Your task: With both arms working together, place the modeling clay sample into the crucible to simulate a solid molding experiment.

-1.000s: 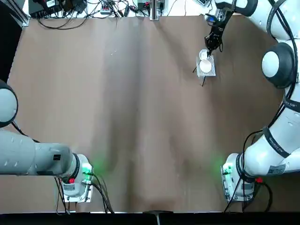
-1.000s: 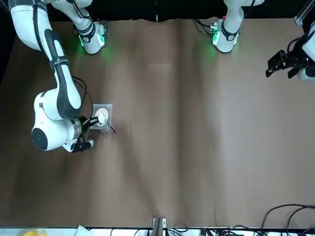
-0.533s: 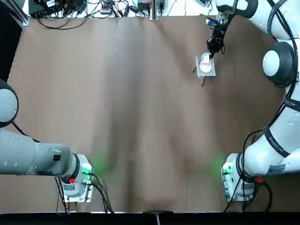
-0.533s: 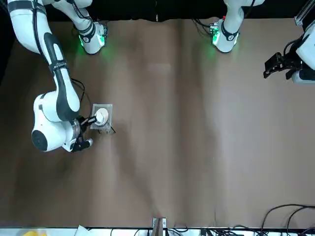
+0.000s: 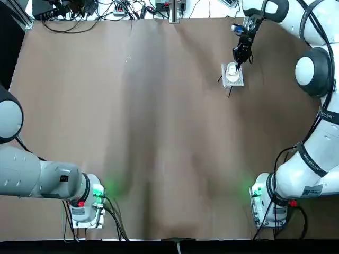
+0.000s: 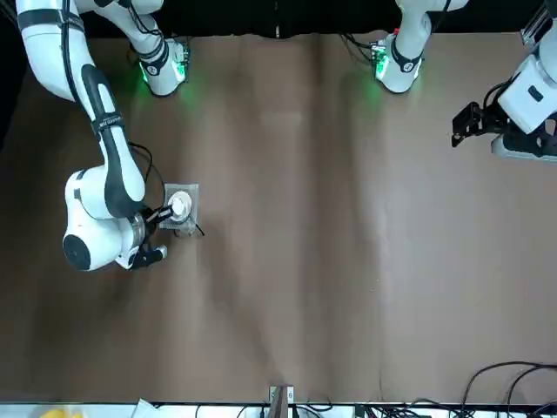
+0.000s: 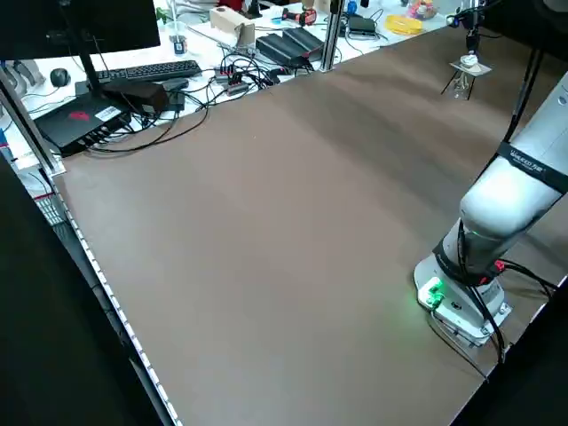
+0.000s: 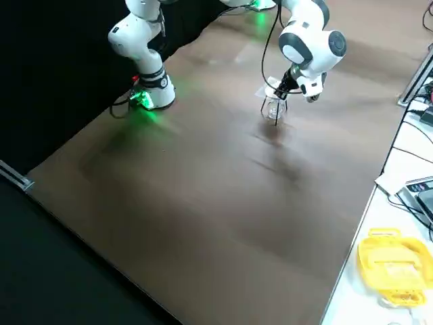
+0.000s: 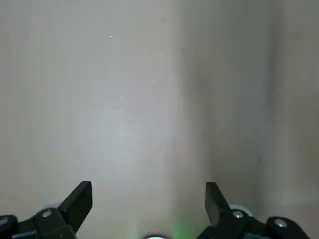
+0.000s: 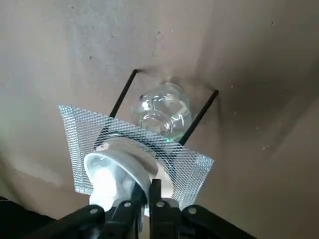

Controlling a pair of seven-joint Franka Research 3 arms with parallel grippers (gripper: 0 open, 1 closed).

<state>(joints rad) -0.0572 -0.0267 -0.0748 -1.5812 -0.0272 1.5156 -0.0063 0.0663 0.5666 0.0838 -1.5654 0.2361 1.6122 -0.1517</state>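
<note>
The crucible (image 5: pixel 232 69), a small white round cup, sits on a square mesh pad (image 5: pixel 233 80) on a tripod at the far right of the table. My right gripper (image 5: pixel 236 59) reaches it from the far side. In the right wrist view the right gripper (image 10: pixel 149 191) is shut, its tips pinching the edge of the white lid (image 10: pixel 112 172) that lies over the cup. The modeling clay sample is hidden. My left gripper (image 6: pixel 463 132) hangs open above bare table on the left side, and the left wrist view shows the left gripper (image 9: pixel 149 199) with nothing between its fingers.
A clear glass burner (image 10: pixel 162 112) stands under the mesh between the black tripod legs (image 10: pixel 122 94). Cables, a keyboard (image 7: pixel 146 71) and boxes crowd the far edge. A yellow object (image 8: pixel 389 261) lies on the side bench.
The white lid in my right gripper has shifted from beside the cup to over it. My left gripper has drifted a little toward the table's middle.
</note>
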